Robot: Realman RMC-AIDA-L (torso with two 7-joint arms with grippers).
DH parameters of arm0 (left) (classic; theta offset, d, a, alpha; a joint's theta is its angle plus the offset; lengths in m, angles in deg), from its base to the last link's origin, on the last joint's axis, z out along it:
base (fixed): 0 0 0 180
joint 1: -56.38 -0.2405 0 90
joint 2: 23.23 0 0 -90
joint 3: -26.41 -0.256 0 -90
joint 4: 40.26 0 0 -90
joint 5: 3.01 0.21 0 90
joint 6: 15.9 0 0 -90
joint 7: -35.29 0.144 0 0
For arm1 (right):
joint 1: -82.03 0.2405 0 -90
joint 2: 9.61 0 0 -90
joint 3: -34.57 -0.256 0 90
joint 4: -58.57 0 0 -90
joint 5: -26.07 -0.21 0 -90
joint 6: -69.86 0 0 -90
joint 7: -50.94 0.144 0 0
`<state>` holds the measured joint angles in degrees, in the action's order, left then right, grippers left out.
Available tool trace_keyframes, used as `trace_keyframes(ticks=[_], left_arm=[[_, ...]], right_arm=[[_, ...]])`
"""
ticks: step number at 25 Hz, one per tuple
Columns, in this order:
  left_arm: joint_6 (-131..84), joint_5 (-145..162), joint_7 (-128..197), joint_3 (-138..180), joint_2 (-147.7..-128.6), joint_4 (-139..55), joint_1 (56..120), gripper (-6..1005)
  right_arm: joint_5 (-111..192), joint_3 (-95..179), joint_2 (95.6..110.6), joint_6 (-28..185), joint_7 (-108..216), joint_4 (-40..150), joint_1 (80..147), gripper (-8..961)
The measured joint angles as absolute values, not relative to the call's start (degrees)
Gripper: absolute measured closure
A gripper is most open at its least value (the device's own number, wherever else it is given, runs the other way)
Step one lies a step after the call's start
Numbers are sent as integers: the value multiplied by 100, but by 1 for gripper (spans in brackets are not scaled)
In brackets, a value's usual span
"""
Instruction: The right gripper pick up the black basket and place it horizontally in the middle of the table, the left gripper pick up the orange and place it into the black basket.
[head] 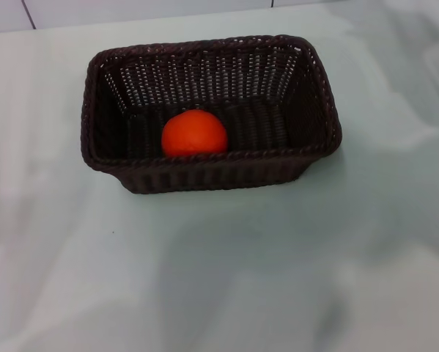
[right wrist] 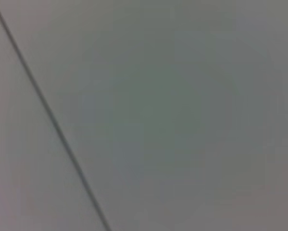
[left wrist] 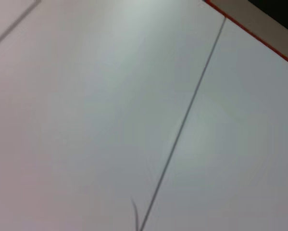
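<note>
A black basket (head: 212,110) sits on the white desk (head: 219,279), in the upper middle of the head view. Its long axis runs left to right across the frame, open side up. The orange (head: 194,133) rests inside, against the near wall, left of centre. Neither tool appears in any view, so their state cannot be told.
</note>
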<state>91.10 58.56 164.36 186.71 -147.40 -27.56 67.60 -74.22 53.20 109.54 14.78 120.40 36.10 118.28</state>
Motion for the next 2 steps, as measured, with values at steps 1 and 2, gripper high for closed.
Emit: trace_keyframes(ticks=[1,2], left_arm=[[9143,5855,16437,18689,-14743,-2770,6726,51],[9171,5854,16439,18698,-14743,-2793,6700,51]], right_arm=[[-7555,5320,10954,1479,11894,3643,11828,23],[-7682,5320,10955,1480,11752,3677,11830,23]])
